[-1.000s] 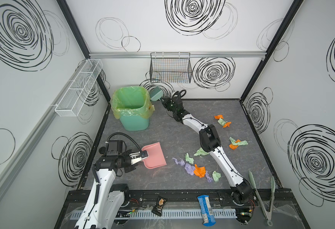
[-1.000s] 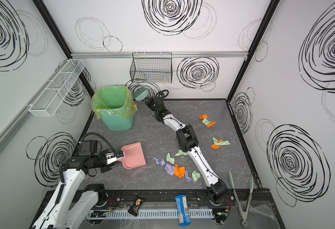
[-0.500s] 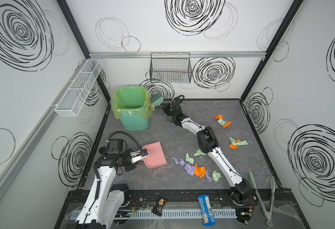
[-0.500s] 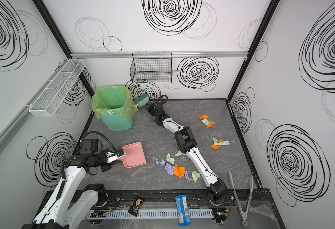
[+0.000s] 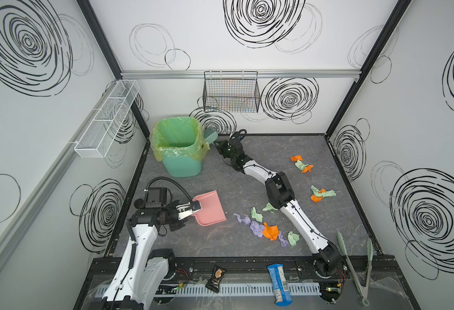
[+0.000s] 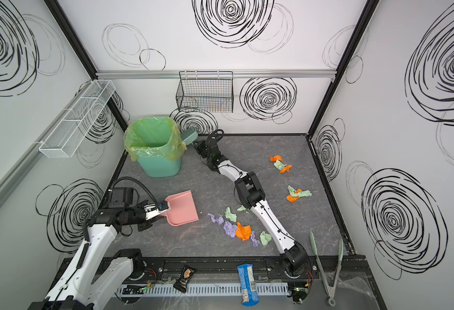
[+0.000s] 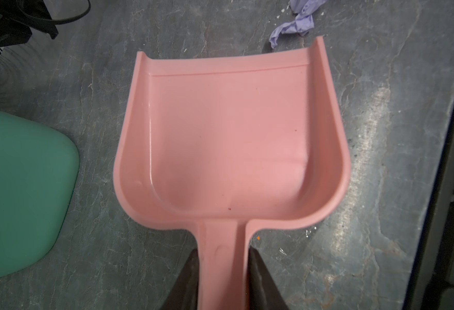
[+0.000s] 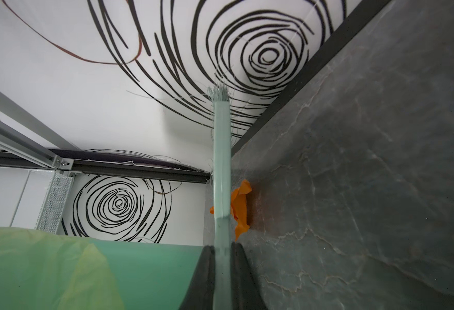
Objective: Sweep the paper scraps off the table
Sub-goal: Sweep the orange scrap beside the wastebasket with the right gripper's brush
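Paper scraps (image 5: 270, 231): where do we record them, colleague?

We record them on the table (image 5: 220, 171), in orange, pale green and lavender. One cluster lies front of centre, just beside the right arm (image 5: 298, 222). A second cluster (image 5: 321, 193) lies near the right edge, and a third cluster (image 5: 301, 163) lies further back on that side. The right wrist view shows one more orange wad (image 8: 240, 206) near the back wall, partly behind the hand brush (image 8: 222, 174).

And the left gripper (image 5: 193, 208)?

We find it clamped narrowly on the handle of the pink dustpan (image 5: 211, 208). The pan lies left of centre, its mouth facing the right side of the table. In the left wrist view a lavender scrap (image 7: 293, 25) sits just beyond its lip.

The right gripper (image 5: 218, 145)?

Its fingers are pressed tight on the handle of the teal hand brush. It is extended to the back of the table, beside the green lined bin (image 5: 183, 163). We cannot tell whether the bristles touch the bin.
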